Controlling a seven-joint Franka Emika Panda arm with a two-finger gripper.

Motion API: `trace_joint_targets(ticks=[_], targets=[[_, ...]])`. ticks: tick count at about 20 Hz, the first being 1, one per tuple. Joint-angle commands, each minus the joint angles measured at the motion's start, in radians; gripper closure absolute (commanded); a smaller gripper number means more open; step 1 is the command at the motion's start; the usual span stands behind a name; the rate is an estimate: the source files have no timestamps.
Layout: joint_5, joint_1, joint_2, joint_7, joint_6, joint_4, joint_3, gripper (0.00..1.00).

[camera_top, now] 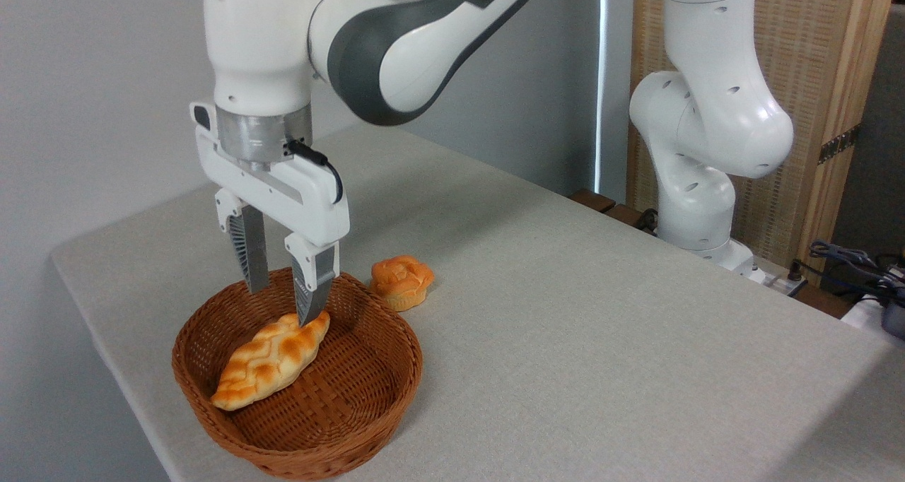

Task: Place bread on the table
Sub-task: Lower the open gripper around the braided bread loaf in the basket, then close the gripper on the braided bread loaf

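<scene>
The braided bread point(271, 360) lies inside the wicker basket point(375, 397) near the counter's point(565, 341) left front edge. Above its right tip, the gripper point(283, 305) points down with fingers point(253, 256) spread apart, holding nothing; contact between the nearer fingertip and the loaf cannot be judged. A small bun point(401, 282) sits just beyond the basket rim. The arm's base point(700, 206) stands at right, partly cut off.

Grey-beige cloth-covered table point(601, 341), wicker basket point(353, 425) near front-left corner, small orange bun point(401, 282) just behind it
</scene>
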Motion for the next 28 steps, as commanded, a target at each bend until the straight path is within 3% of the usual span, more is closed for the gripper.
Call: trace_joint_targets(ticks=[1, 10, 21, 25, 28], targets=[[-0.018, 0.000, 0.015, -0.089, 0.064, -0.029, -0.003, 0.00], [-0.016, 0.001, 0.059, -0.129, 0.171, -0.068, -0.029, 0.00], [-0.016, 0.001, 0.112, -0.130, 0.215, -0.068, -0.036, 0.01], [-0.016, 0.001, 0.115, -0.121, 0.215, -0.068, -0.036, 0.37], [-0.016, 0.001, 0.115, -0.120, 0.215, -0.068, -0.036, 0.38]])
